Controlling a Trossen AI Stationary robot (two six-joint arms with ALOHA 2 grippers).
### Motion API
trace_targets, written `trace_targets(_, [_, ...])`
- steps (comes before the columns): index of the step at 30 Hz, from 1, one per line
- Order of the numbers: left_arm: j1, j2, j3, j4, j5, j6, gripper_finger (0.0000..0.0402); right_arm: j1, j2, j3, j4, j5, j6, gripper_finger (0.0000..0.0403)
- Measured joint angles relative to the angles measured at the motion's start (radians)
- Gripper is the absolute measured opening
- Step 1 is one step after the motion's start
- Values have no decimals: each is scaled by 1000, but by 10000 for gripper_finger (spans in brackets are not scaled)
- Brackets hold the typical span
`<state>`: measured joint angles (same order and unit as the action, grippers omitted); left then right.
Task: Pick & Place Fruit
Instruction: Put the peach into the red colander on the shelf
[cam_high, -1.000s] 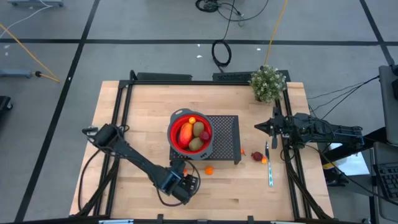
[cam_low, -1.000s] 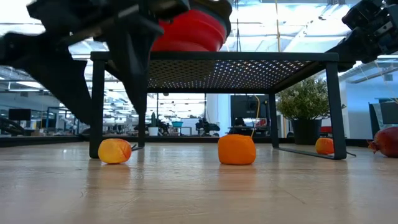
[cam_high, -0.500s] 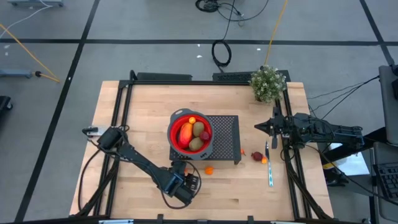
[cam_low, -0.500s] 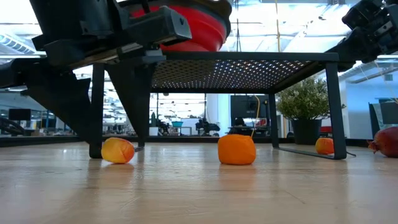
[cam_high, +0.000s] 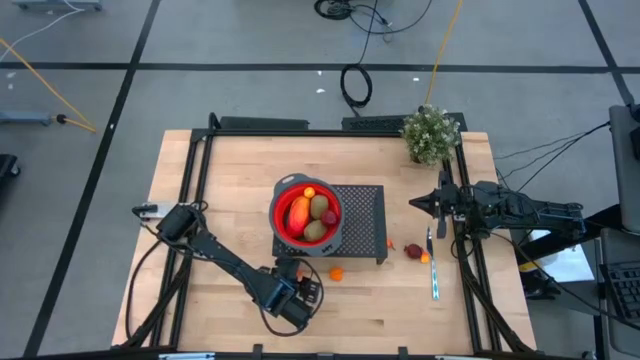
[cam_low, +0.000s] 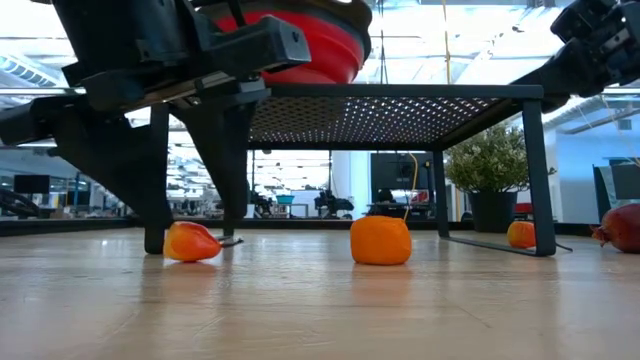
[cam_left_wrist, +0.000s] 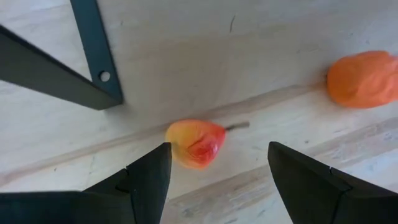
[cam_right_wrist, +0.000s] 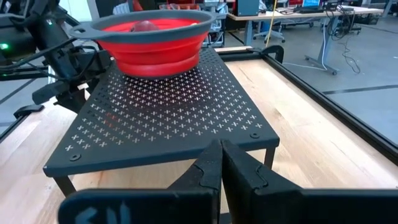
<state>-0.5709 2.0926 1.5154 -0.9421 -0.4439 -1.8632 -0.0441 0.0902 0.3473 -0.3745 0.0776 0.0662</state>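
The left claw (cam_left_wrist: 217, 180) hangs low over the wooden desk (cam_high: 220, 190) near its front edge, just beside the front left leg of the black mesh rack (cam_high: 362, 215), with its two fingers (cam_left_wrist: 149, 177) spread wide and nothing between them. Just ahead of it, in the gap between the fingers as the left wrist view shows it, a small yellow-and-red fruit (cam_left_wrist: 194, 143) lies on the desk, close to the rack's leg and not touched by either finger. A small orange ball (cam_high: 336, 273) sits on the desk a little to the side of that fruit, in front of the rack. A red bowl (cam_high: 282, 232) stands on the left end of the rack and holds several pieces: a long red-orange one (cam_high: 298, 214), two brown ovals (cam_high: 319, 207), a small orange ball at the far rim and a dark red piece at the right. To the right of the rack, a dark red fruit (cam_high: 413, 250) and another small orange piece (cam_high: 425, 257) lie on the desk near a thin pale-handled utensil (cam_high: 435, 285). The right claw (cam_high: 416, 205) waits at the right side of the desk, fingers pressed together and holding nothing, pointed toward the rack. A potted plant (cam_high: 430, 133) stands at the far right corner.
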Motion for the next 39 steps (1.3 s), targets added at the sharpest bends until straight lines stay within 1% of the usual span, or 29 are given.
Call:
trace_targets(8, [3,28,0,12,0,37,269,0,0,0,4,0,0,0])
trace_targets(21, [6,33,0,21,-7,56,269,0,0,0,4,0,0,0])
trace_targets(28, [6,33,0,138,45,68,269,0,0,0,4,0,0,0])
trace_targets(32, [4,33,16,133,95,44,268,0,0,0,3,0,0,0])
trace_targets(35, [4,33,34,124,91,47,268,0,0,0,3,0,0,0])
trace_targets(39, [5,33,61,98,58,52,268,0,0,0,3,0,0,0])
